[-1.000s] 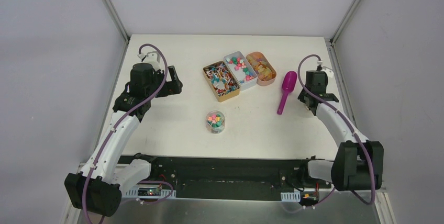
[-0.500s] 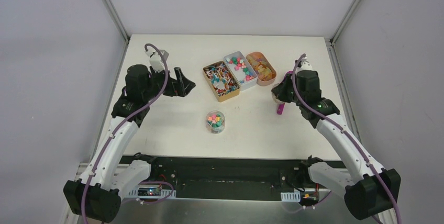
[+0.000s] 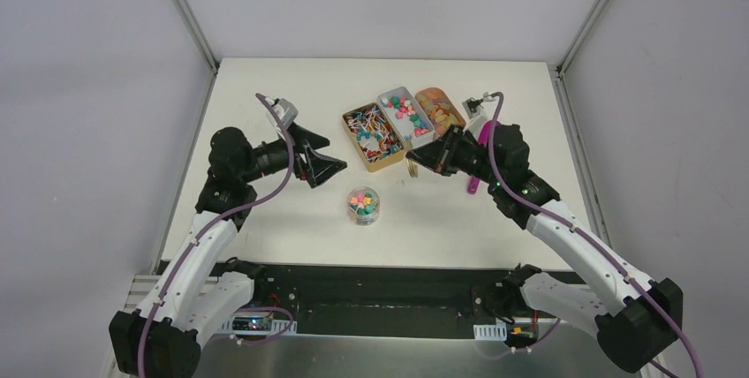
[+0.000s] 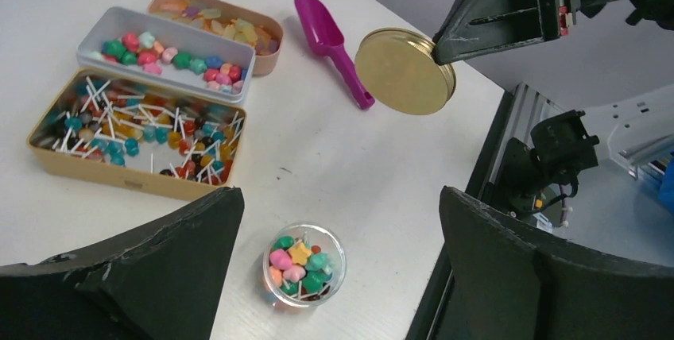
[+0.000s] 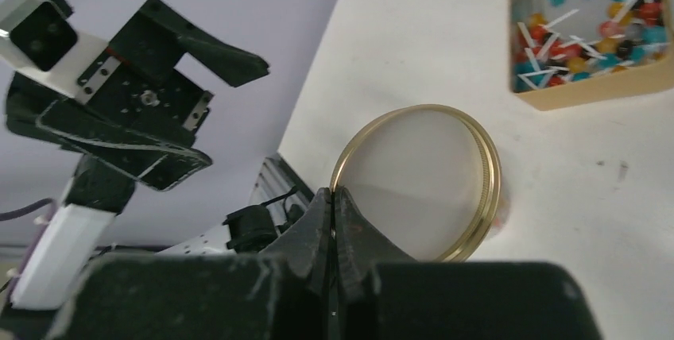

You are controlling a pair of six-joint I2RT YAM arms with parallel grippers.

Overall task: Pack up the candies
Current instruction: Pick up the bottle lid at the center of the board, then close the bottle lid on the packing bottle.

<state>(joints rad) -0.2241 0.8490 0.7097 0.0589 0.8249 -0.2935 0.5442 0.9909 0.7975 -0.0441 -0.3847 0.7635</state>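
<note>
Pinching the gold lid [image 4: 405,71] by its rim, the right gripper [image 5: 332,197] hangs up-right of the candies [image 4: 299,264] in the glass jar [image 3: 363,205] at mid-frame, with the spread-open left gripper [image 3: 334,155] slightly nearer.

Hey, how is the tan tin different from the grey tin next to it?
The tan tin is larger; the grey tin is slimmer. The tan tin holds candies on white sticks, piled thickly; the grey tin holds stickless lumps with bare floor showing. The tan tin lies nearer the jar than the grey tin. Both are open and rectangular.
</note>
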